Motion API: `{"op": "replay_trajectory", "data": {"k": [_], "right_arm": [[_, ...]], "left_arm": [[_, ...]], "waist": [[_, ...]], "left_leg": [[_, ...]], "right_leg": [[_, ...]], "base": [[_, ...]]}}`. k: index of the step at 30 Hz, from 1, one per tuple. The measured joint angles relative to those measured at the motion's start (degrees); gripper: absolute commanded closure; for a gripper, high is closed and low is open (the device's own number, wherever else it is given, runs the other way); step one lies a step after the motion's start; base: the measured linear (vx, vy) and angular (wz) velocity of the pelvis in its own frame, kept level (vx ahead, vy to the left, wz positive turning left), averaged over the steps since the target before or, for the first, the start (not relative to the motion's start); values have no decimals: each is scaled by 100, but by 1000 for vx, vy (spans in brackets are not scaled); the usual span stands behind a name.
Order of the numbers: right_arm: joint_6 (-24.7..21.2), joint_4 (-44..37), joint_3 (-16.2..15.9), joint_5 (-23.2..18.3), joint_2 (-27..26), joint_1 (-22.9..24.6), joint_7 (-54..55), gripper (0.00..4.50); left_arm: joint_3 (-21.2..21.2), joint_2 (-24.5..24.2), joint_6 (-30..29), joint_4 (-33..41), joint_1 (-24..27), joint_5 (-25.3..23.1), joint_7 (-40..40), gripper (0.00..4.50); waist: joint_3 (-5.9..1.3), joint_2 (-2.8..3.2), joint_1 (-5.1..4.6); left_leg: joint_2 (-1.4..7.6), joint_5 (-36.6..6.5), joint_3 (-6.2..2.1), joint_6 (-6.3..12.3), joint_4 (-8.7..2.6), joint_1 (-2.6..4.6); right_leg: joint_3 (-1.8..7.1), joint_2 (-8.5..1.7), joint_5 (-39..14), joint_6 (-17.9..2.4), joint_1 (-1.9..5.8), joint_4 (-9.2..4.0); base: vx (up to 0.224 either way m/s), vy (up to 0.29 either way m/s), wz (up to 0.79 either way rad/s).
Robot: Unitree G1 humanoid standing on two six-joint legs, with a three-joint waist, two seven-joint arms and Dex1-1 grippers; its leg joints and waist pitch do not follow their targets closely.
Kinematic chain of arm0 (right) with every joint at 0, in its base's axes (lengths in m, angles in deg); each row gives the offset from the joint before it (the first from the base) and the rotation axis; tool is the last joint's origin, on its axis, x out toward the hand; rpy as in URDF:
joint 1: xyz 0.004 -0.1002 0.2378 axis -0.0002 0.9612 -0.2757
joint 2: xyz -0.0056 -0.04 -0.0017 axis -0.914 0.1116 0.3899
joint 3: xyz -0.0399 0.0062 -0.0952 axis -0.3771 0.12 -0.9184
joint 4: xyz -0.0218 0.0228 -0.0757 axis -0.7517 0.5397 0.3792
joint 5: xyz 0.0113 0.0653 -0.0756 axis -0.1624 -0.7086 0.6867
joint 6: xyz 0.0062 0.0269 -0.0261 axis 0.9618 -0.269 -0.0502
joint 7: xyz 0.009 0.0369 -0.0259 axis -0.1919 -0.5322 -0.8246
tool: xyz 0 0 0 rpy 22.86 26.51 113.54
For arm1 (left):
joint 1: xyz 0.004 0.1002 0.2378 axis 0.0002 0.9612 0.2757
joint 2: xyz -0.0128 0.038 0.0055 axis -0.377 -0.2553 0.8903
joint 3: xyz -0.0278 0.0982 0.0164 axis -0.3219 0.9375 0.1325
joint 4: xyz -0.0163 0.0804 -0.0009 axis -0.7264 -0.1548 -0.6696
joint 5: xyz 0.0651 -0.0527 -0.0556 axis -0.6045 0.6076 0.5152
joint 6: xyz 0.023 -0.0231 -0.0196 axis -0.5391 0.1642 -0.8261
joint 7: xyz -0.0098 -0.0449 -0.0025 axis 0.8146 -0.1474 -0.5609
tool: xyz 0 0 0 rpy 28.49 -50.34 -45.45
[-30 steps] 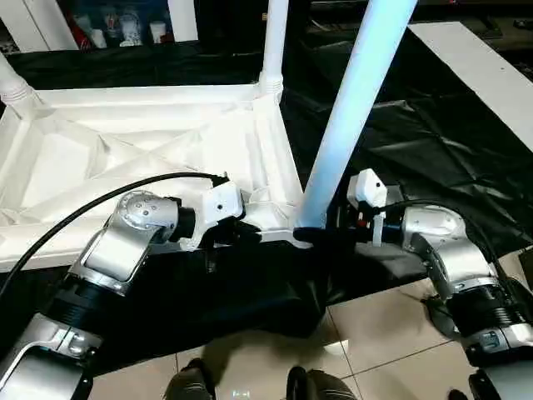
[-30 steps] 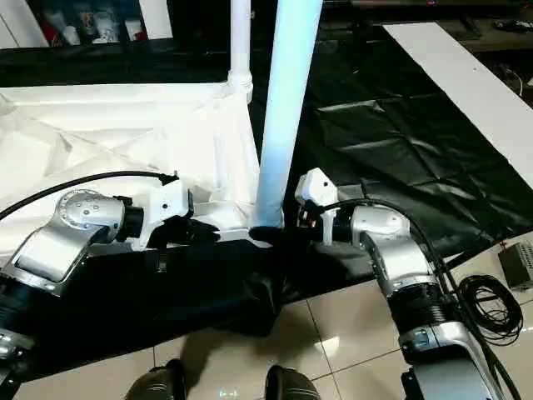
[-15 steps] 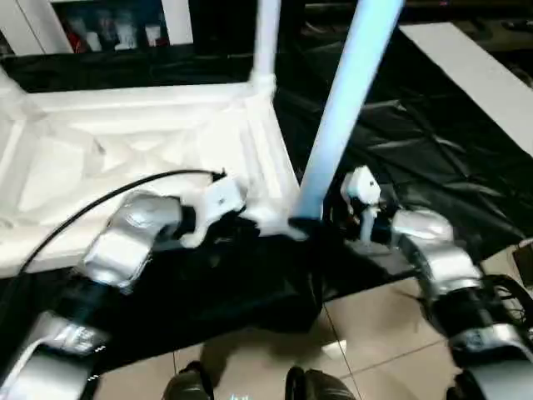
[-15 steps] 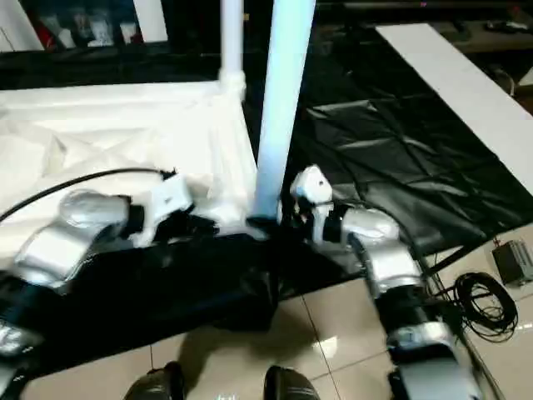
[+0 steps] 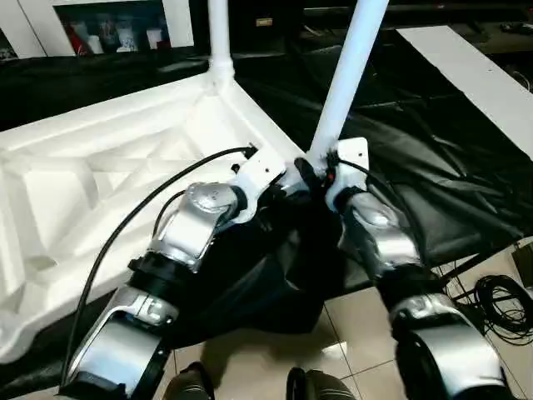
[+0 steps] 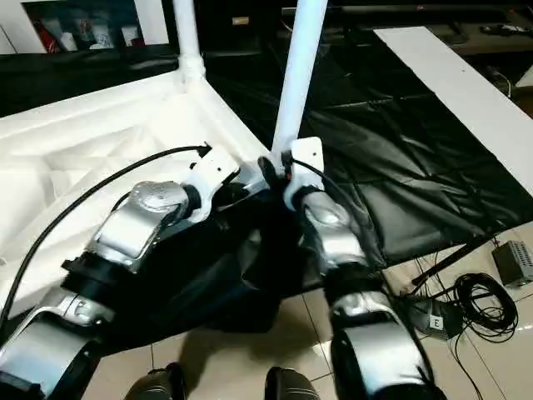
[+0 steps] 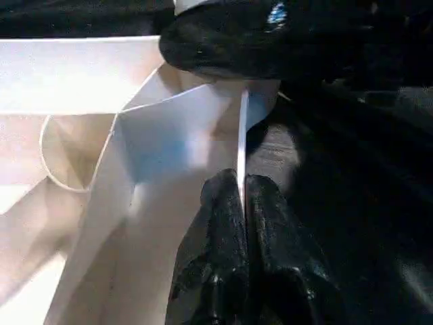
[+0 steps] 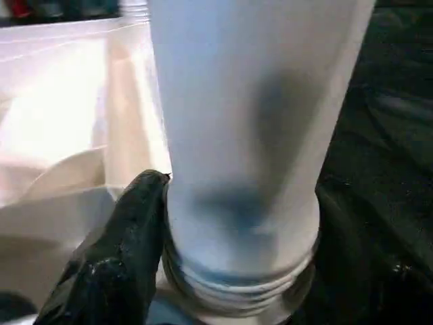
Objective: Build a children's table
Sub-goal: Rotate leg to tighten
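Since a second ago the tabletop has turned and both my forearms have swung inward, so my 2 grippers now meet at the near corner of the tabletop (image 5: 92, 179), where before they reached in from either side. The tabletop lies ribbed side up on the black sheet (image 5: 433, 158), its left part cut off by the frame. My left gripper (image 7: 241, 203) is clenched on the thin white edge of the tabletop's rim. A far leg (image 5: 218, 33) stands in its corner socket (top out of frame). My right gripper (image 5: 310, 173) clasps the base of the near leg (image 5: 346, 75) where its ringed end meets the socket; only 1 finger (image 8: 111, 264) is plain. No writing is legible except an 'E' on a small white label by the cables on the floor.
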Motion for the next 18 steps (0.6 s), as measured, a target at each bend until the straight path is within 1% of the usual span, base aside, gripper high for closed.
{"op": "replay_trajectory", "data": {"k": [5, 6, 7, 9, 10, 11, 13, 15, 18], "right_arm": [[244, 162, 94, -13, -49, -46, -229, 178], [282, 171, 112, -20, -43, -43, -297, 122], [339, 171, 149, -50, -38, -18, -417, 108], [480, 151, 154, -161, -37, 60, -669, 102], [543, 137, 150, -187, 14, 109, -791, 73], [561, 99, 138, -195, 77, 146, -924, 66], [563, 4, 50, -198, 157, 206, -1203, 65], [532, -162, -35, -196, 325, 314, -1548, 31], [408, -469, -265, -141, 699, 389, -2261, 31]], "left_arm": [[20, -37, 92, 46, 19, -38, 32, 450], [22, -53, 92, 64, 30, -37, 54, 450], [28, -77, 93, 104, 47, -32, 85, 450], [37, -140, 141, 150, 80, -28, 135, 450], [42, -175, 186, 169, 98, -27, 182, 450], [48, -221, 236, 200, 124, -19, 239, 450], [47, -301, 290, 268, 149, -18, 323, 450], [58, -387, 363, 338, 209, -8, 446, 450], [64, -555, 419, 442, 281, 55, 706, 450]], "waist": [[3, -5, -3], [3, -5, -4], [3, -5, -4], [3, -5, -6], [4, -4, -13], [4, -4, -21], [6, -4, -43], [8, -1, -45], [10, -1, -64]], "left_leg": [[1, 0, 0, 0, -2, -13], [0, 0, 0, 1, -2, -18], [0, -2, 0, 3, -5, -21], [1, -3, 0, 5, -11, -19], [2, -2, 0, 5, -17, -19], [6, -2, 0, 5, -17, -20], [17, -1, -2, 4, -18, -20], [19, -1, -5, 4, -21, -21], [20, -1, -5, 4, -26, -24]], "right_leg": [[-1, 0, 0, 2, -12, 0], [-1, 0, 0, 2, -16, -1], [-2, 0, 0, 1, -20, -1], [-4, 0, 0, 2, -21, -1], [-6, 2, 0, 2, -23, 0], [-9, 5, 0, 2, -25, 0], [-21, 11, 0, 2, -25, 1], [-29, 11, 0, 3, -26, 0], [-33, 11, -1, 3, -27, -2]], "base": [[0, 0, 0], [0, 0, 0], [0, 0, 0], [0, 0, 0], [0, 0, 0], [0, 0, 0], [0, 0, 0], [0, 0, 0], [0, 0, 0]]}}
